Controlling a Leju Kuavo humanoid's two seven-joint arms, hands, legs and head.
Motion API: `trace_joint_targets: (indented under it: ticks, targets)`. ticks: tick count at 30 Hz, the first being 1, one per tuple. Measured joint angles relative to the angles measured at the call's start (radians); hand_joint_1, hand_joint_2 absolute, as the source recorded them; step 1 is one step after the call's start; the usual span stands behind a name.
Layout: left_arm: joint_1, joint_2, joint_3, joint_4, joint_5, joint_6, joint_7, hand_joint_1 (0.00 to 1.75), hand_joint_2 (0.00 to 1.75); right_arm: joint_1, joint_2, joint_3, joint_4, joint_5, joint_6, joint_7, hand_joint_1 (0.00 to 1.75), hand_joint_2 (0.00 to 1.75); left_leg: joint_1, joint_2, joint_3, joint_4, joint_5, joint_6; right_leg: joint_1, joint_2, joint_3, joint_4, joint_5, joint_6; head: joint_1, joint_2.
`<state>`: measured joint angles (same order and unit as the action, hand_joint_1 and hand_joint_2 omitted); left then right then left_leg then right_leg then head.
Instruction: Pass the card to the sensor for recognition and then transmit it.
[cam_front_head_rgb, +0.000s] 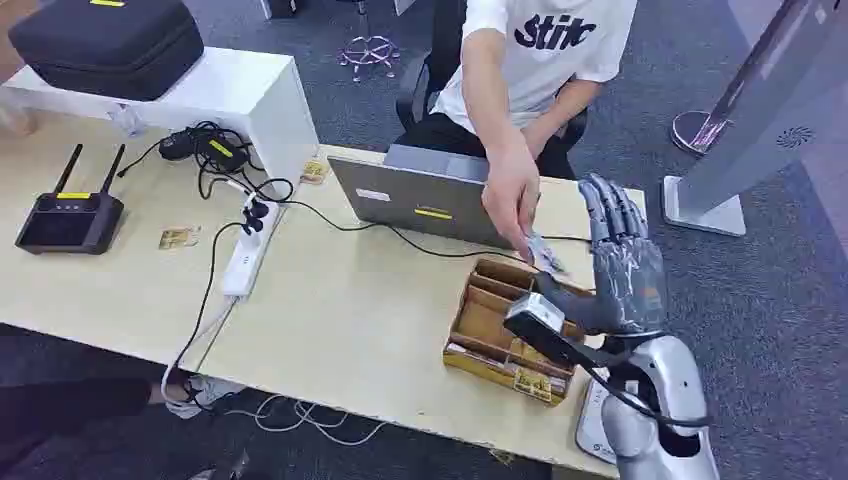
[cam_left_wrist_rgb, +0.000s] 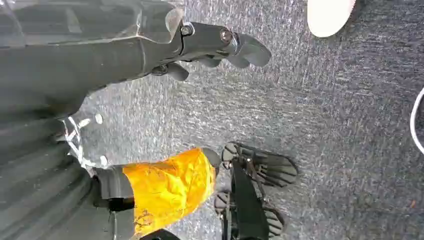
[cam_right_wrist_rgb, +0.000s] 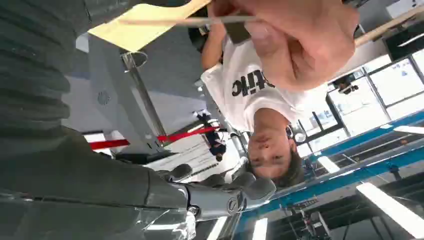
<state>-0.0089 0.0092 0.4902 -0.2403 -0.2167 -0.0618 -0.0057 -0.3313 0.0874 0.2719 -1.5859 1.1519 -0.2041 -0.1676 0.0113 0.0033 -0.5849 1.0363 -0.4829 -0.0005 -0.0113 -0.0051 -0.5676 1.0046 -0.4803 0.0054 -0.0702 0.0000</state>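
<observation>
Here, the right hand (cam_front_head_rgb: 622, 262) is seen raised above the far right part of the tabletop (cam_front_head_rgb: 340, 320), its fingers (cam_front_head_rgb: 606, 210) spread apart and extended upward with nothing held in them; in the right wrist view the same hand (cam_right_wrist_rgb: 220, 192) is shown with the fingers slightly curled and empty. The card (cam_front_head_rgb: 545, 258) is pinched by a person's hand (cam_front_head_rgb: 512, 195), just beside the robot's right hand and above the wooden organizer (cam_front_head_rgb: 505, 330); in the right wrist view the card (cam_right_wrist_rgb: 200, 21) is seen edge-on between the person's fingertips (cam_right_wrist_rgb: 295, 40). A scanner-like device (cam_front_head_rgb: 540, 322) is mounted at the right wrist; whether it is the sensor cannot be told. An open grey laptop (cam_front_head_rgb: 425, 200) is placed on the tabletop behind the organizer; a white power strip (cam_front_head_rgb: 240, 262) with black cables lies further left, and a black router with two antennas (cam_front_head_rgb: 70, 215) stands near the left edge. The left hand (cam_left_wrist_rgb: 220, 47) is seen hanging over the grey carpet (cam_left_wrist_rgb: 325, 125), its fingers curled loosely apart and nothing grasped.
</observation>
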Motion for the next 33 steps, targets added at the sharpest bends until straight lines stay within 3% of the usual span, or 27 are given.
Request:
trace_joint_targets:
  ticks: [3, 4, 5, 7, 13, 16, 24, 33]
  targets:
    - [-0.002, 0.003, 0.000, 0.002, -0.019, -0.002, 0.003, 0.00, 1.75, -0.052, 0.010, 0.028, 0.044, 0.053, 0.000, 0.039, 0.00, 1.75, 0.000, 0.000, 0.000, 0.000, 0.000, 0.000, 0.000, 0.000, 0.000, 0.000, 0.000, 0.000, 0.000, 0.000]
    - [-0.003, 0.004, 0.000, 0.002, -0.025, -0.002, 0.004, 0.00, 1.75, -0.068, 0.013, 0.037, 0.061, 0.070, -0.001, 0.052, 0.14, 1.75, 0.000, 0.000, 0.000, 0.000, 0.000, 0.000, 0.000, 0.000, 0.000, 0.000, 0.000, 0.000, 0.000, 0.000]
    - [-0.004, 0.005, 0.000, 0.003, -0.030, -0.003, 0.004, 0.00, 1.75, -0.091, 0.016, 0.047, 0.081, 0.088, -0.001, 0.066, 1.43, 1.75, 0.000, 0.000, 0.000, 0.000, 0.000, 0.000, 0.000, 0.000, 0.000, 0.000, 0.000, 0.000, 0.000, 0.000]
    - [-0.010, 0.008, 0.000, 0.005, -0.047, -0.004, 0.006, 0.00, 1.75, -0.134, 0.022, 0.067, 0.124, 0.131, -0.003, 0.099, 1.75, 1.75, 0.000, 0.000, 0.000, 0.000, 0.000, 0.000, 0.000, 0.000, -0.001, 0.000, 0.001, -0.001, 0.000, 0.000]
    - [-0.016, 0.014, 0.000, 0.007, -0.098, -0.006, 0.012, 0.00, 1.75, -0.214, 0.034, 0.099, 0.208, 0.252, -0.013, 0.196, 1.75, 1.75, 0.000, 0.000, 0.000, 0.000, 0.001, -0.001, 0.001, 0.000, -0.001, 0.000, 0.002, -0.002, 0.000, 0.000]
    - [-0.017, 0.016, 0.000, 0.008, -0.108, -0.006, 0.015, 0.00, 1.75, -0.235, 0.036, 0.105, 0.240, 0.274, -0.021, 0.214, 1.75, 1.75, 0.000, 0.000, 0.000, 0.000, 0.001, -0.002, 0.001, 0.000, -0.001, 0.000, 0.002, -0.003, 0.000, 0.000]
    - [-0.015, 0.018, 0.000, 0.010, -0.106, 0.000, 0.015, 0.00, 1.75, -0.190, 0.036, 0.104, 0.193, 0.174, -0.077, 0.119, 1.75, 1.75, 0.001, 0.000, 0.000, 0.000, 0.001, -0.002, 0.001, 0.000, -0.001, 0.000, 0.002, -0.003, 0.000, 0.000]
    - [-0.010, 0.008, 0.021, 0.012, -0.080, 0.021, 0.015, 0.00, 1.75, 0.076, 0.030, 0.104, -0.120, 0.038, -0.137, 0.060, 1.75, 1.75, 0.001, 0.000, 0.000, 0.000, -0.001, -0.002, 0.001, 0.000, -0.002, 0.000, 0.000, -0.003, 0.000, 0.000]
